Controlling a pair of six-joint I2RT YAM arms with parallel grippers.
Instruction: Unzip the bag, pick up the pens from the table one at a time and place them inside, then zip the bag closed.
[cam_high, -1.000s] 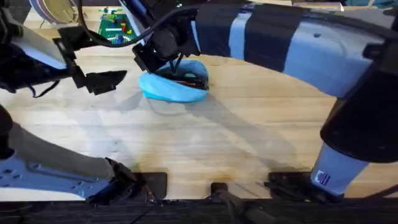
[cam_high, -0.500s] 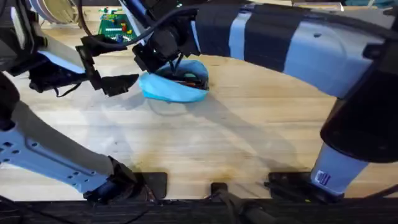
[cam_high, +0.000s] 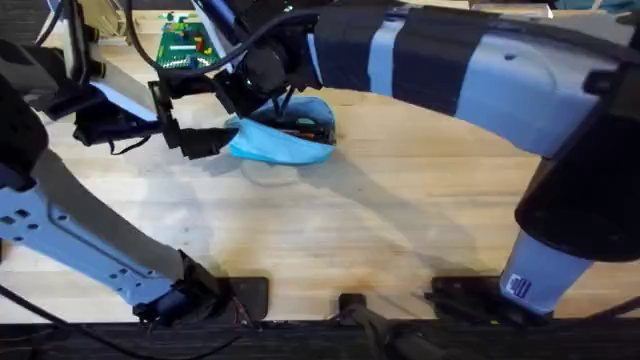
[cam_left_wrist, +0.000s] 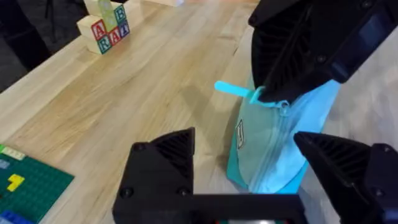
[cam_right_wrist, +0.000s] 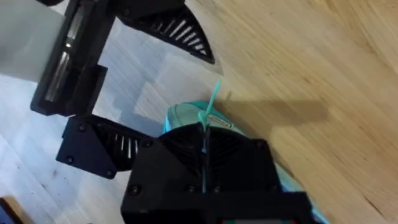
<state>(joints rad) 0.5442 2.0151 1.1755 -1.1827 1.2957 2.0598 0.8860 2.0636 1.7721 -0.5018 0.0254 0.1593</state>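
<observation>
Table (cam_high: 400, 230): bag (cam_high: 285, 143) beside left pincer (cam_high: 205, 140).

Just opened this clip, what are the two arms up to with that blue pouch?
The right end effector sits over the light-blue bag on the table, at its zipper end by the pull tab. The left end effector, fingers open, is at the bag's end, straddling it. The bag looks open, with an orange pen visible inside.
</observation>
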